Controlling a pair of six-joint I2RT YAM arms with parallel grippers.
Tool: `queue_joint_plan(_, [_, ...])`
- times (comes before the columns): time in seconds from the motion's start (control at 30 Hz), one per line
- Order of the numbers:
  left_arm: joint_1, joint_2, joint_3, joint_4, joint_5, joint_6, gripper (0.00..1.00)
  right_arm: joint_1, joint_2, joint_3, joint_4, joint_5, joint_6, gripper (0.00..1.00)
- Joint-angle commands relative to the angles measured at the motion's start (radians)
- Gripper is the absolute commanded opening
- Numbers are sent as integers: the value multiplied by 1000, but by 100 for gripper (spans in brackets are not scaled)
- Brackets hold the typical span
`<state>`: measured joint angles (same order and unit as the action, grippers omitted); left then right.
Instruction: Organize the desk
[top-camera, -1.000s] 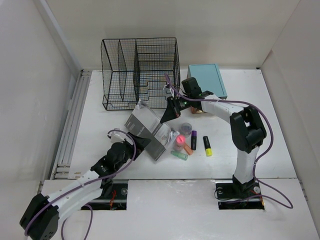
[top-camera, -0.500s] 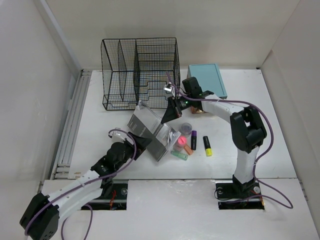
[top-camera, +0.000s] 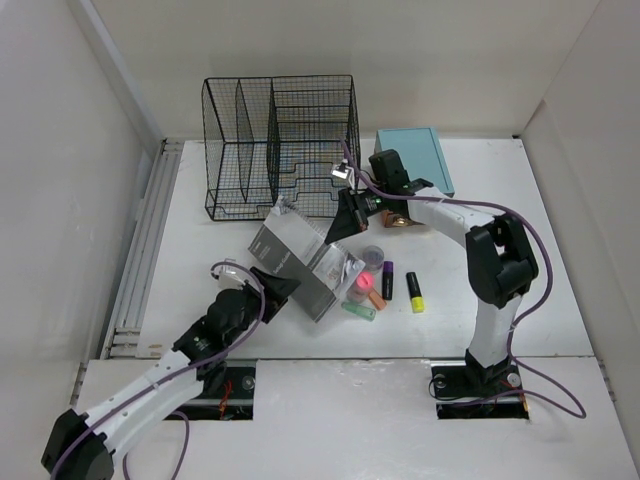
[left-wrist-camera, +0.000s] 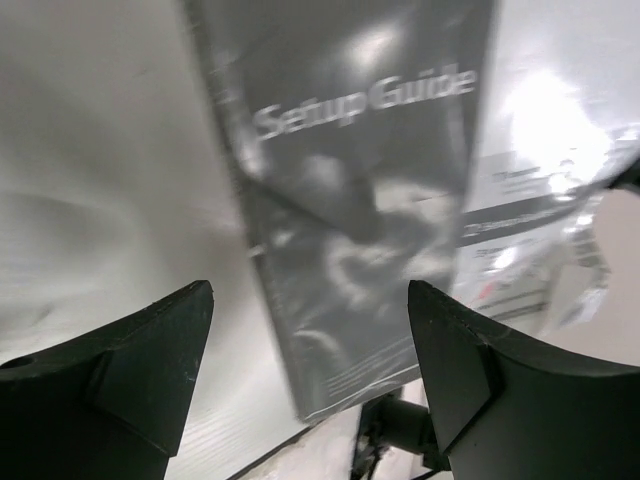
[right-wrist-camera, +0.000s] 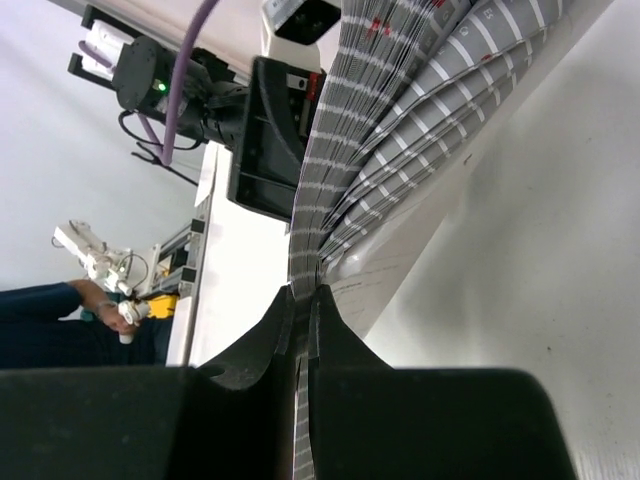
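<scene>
The right gripper (right-wrist-camera: 302, 296) was found closed on the edge of the Setup Guide booklet (top-camera: 296, 256), its fingers pinching a thin bundle of page edges while the remaining pages fanned apart beyond the pinch. The booklet was held tilted over the middle of the desk (top-camera: 530, 235), the white matte tabletop that filled the scene from the arm bases to the far wall. The left gripper (left-wrist-camera: 310, 300) was open at the booklet's near left corner, one jaw to each side of the cover; contact could not be confirmed. The step in hand was judged to be transfer of the booklet to the wire-mesh file rack (top-camera: 280, 140) at the far left. For a clean result, the left jaws should be closed on the cover before any lift, so that the loose pages are gathered and sag is prevented. The booklet should then be raised clear of the yellow highlighter (top-camera: 414, 292), the purple-capped marker (top-camera: 387, 280) and the small grey-lidded jar (top-camera: 372, 256) just to its right, turned upright and aligned with a rack divider. The dark grey cover was wrapped in glossy film showing strong glare, so slippage was considered likely under a light grip. The rack was of thin, rigid black wire; the teal box (top-camera: 415, 160) to its right was smooth and rectangular.
</scene>
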<state>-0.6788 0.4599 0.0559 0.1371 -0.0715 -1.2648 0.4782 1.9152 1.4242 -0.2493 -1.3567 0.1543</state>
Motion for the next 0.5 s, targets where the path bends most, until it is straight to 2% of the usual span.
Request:
queue_joint_plan(0.0, [-5,22,-175,244,12,5,75,-6,-68,48,77,-157,-2,0])
queue_joint_plan(0.03, [-5,22,-188,292,12,19,75,-6,-68,48,68,-173,-2,0])
queue_joint_plan(0.1, [-5,49,-188,349,12,33,75,-6,-47,89,-9,-194,-111,0])
queue_joint_plan(0.17, [-5,49,-188,363,3,45,74,-6,-1,190,-499,-267,-384,0])
queue_joint_plan(0.2, [4,49,-188,363,2,45,74,-6,37,355,-753,-268,-817,0])
queue_joint_plan(0.23, [4,49,-188,363,2,45,73,-15,136,437,-995,-268,-1025,0])
queue_joint_plan(0.27, [4,49,-188,363,2,45,73,-15,163,465,-1124,-268,-1042,0])
queue_joint_plan(0.47, [4,60,-188,345,2,25,73,-15,219,450,-1125,-268,-1065,0])
